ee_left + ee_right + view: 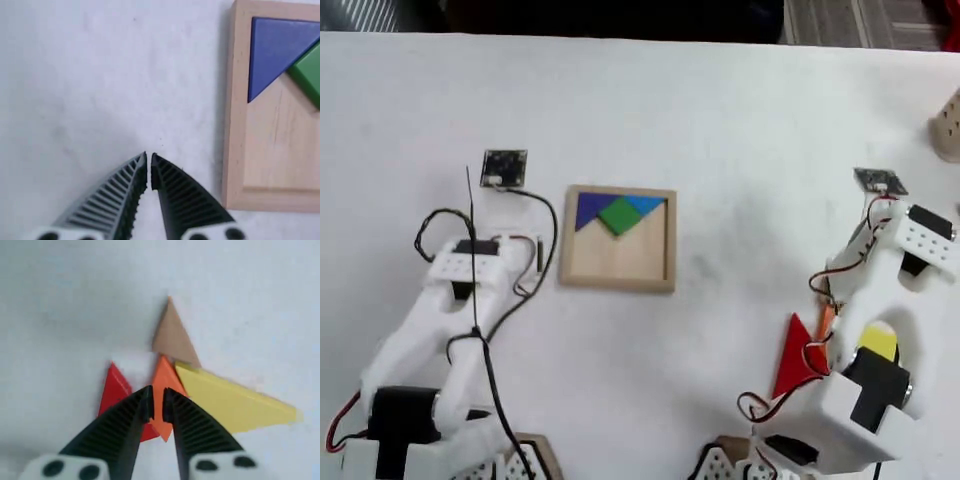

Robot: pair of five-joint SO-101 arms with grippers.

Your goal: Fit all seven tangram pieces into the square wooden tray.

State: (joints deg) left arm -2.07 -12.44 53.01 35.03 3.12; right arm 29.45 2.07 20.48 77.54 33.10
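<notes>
Left jaws pressed together, left of wooden tray. Right jaws nearly closed above orange parallelogram; red triangle, tan triangle, yellow piece crowding.

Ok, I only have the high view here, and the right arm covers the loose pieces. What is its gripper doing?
Observer: The right gripper is nearly shut above the orange piece.
Operator: Anything hidden under that arm?
Observer: Yes, a tan triangle lies on the table just beyond the orange piece.
Operator: And the left gripper?
Observer: The left gripper is shut and empty, over bare table beside the tray.
</notes>
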